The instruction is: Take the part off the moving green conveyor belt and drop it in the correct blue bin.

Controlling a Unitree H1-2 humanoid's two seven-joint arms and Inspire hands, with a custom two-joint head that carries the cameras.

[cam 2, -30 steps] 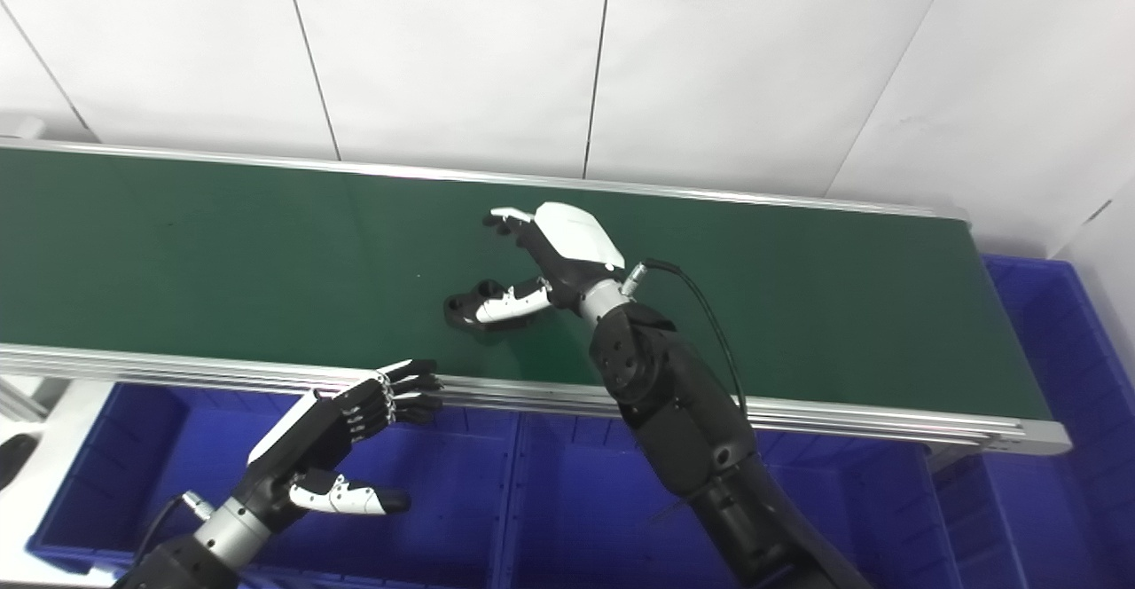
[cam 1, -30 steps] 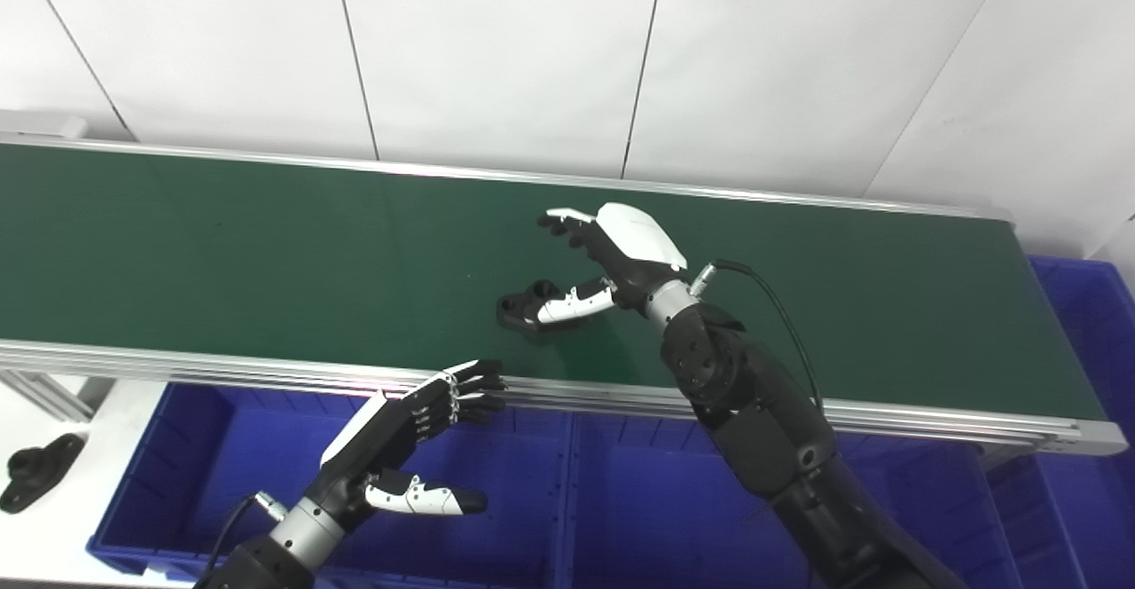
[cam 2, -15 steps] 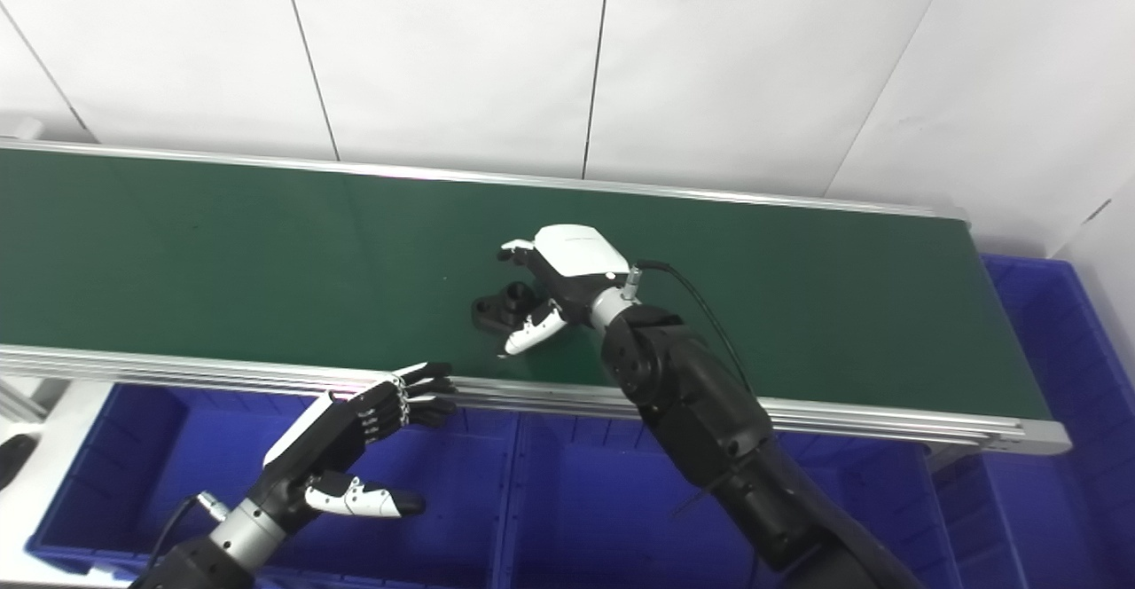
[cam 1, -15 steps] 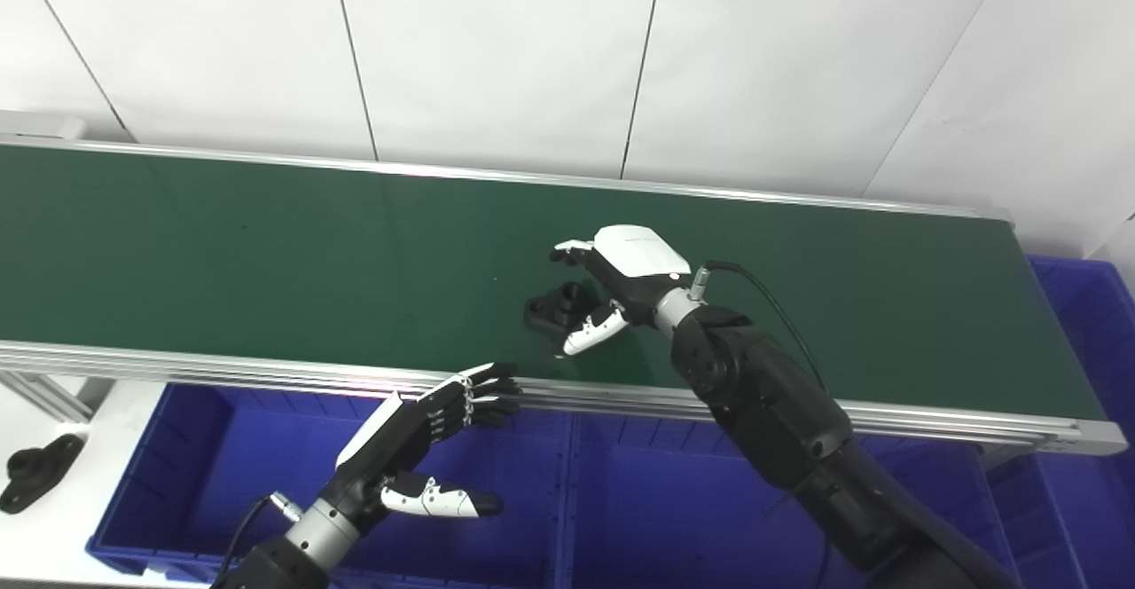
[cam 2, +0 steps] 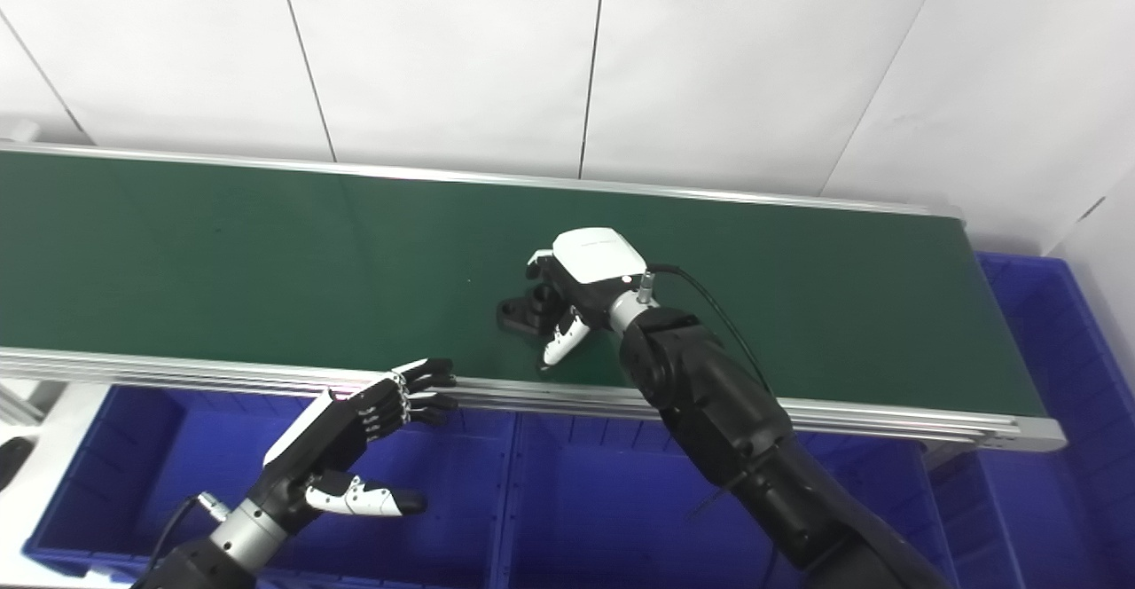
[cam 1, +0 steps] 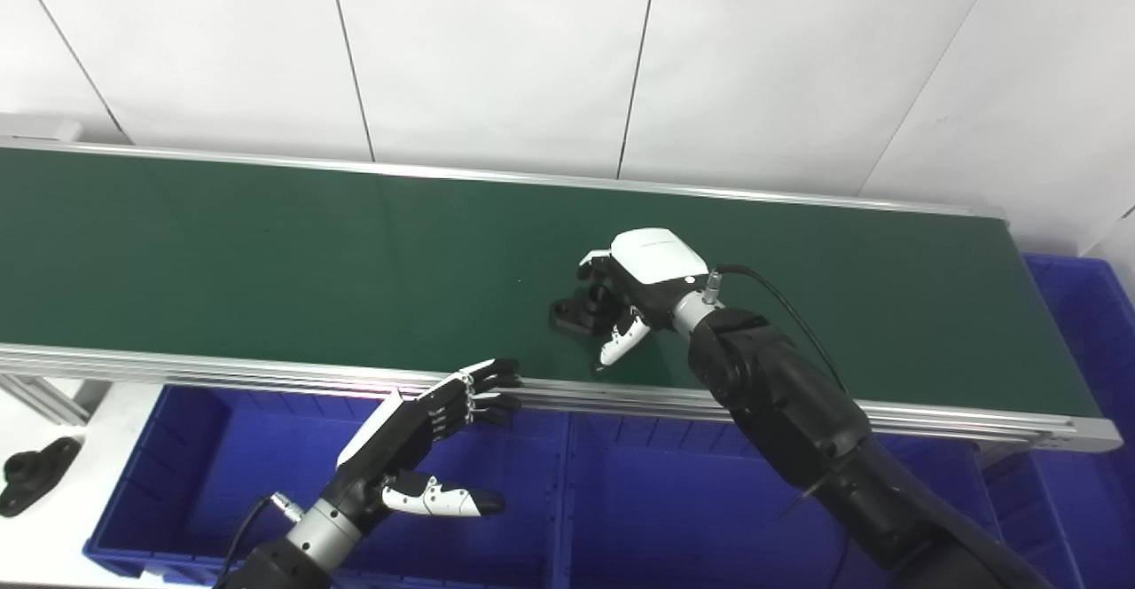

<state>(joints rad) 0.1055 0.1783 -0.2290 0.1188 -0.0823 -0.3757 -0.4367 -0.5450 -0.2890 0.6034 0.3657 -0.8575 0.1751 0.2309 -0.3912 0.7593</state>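
A black part (cam 1: pixel 567 314) lies on the green conveyor belt (cam 1: pixel 266 252), near its front edge. My right hand (cam 1: pixel 634 283) sits on the part's right end. Its fingers curl down over the part and its thumb points down at the belt on the near side. Only the part's left end shows; it also shows in the right eye view (cam 2: pixel 519 312). My left hand (cam 1: pixel 417 429) is open and empty, fingers spread, hovering over the left blue bin (cam 1: pixel 222 465) just below the belt's front rail.
A second blue bin (cam 1: pixel 674 509) stands under the right arm, and a third (cam 1: pixel 1091 323) past the belt's right end. Another black part (cam 1: pixel 31 474) lies on the white surface at far left. A silver rail (cam 1: pixel 222 367) edges the belt's front.
The part has ridden the belt to the right. My right hand followed it, dropped onto it and curled its fingers from wide open to closed over it. The left hand barely moved.
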